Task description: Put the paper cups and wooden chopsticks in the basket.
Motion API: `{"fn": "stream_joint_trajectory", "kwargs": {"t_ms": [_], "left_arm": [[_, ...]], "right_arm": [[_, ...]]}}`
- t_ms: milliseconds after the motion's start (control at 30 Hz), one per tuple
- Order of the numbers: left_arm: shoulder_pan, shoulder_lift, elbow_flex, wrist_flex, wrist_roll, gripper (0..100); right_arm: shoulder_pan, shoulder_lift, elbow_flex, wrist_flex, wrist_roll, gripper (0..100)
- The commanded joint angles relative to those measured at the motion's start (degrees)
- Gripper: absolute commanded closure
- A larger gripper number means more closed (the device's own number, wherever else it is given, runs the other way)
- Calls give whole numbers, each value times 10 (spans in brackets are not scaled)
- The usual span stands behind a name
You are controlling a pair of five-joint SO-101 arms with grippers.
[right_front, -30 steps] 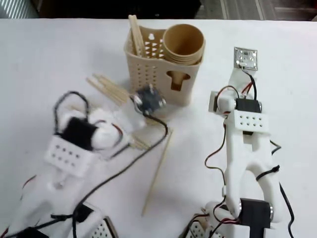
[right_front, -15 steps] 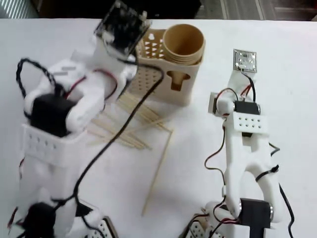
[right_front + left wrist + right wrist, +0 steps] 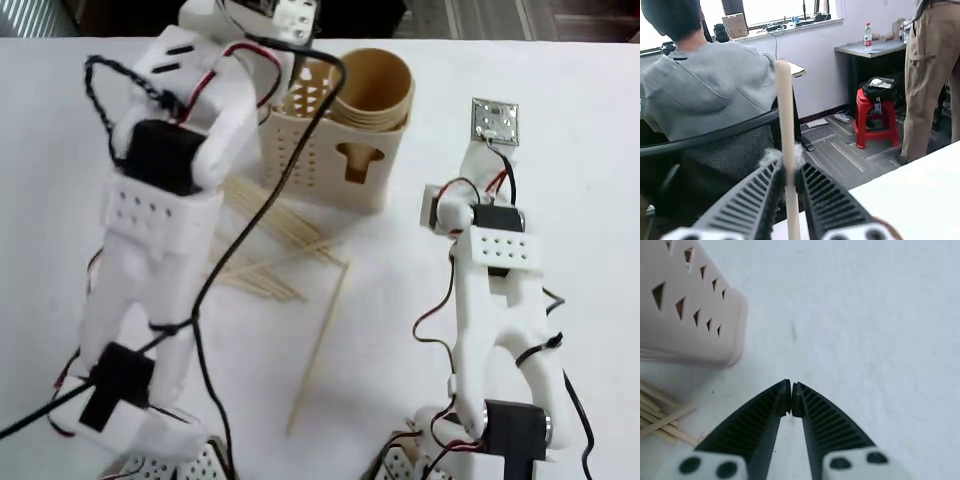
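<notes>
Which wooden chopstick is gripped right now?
The chopstick clamped in the left hand; the loose chopsticks lie on the table beside the basket.

A white surface spreads under the high view. In the room behind it, a red stool carries a dark bag just beside a dark desk bearing a bottle. A black mesh chair stands nearer.
</notes>
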Motion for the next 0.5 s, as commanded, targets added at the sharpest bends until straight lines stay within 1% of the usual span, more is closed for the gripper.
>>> {"fn": "stream_joint_trajectory", "kwargs": {"t_ms": [0, 200, 300, 400, 467], "left_arm": [[-7, 14, -23, -33, 18, 980], [-36, 71, -23, -56, 19, 980], [-46, 90, -23, -53, 19, 980], [-45, 85, -27, -13, 19, 961], [-43, 67, -28, 22, 19, 891]], "right_arm": [[1, -23, -4, -8, 1, 978], [1, -23, -4, -8, 1, 978], [1, -23, -4, -8, 1, 978], [1, -23, -5, -8, 1, 978], [1, -23, -5, -8, 1, 978]]}}
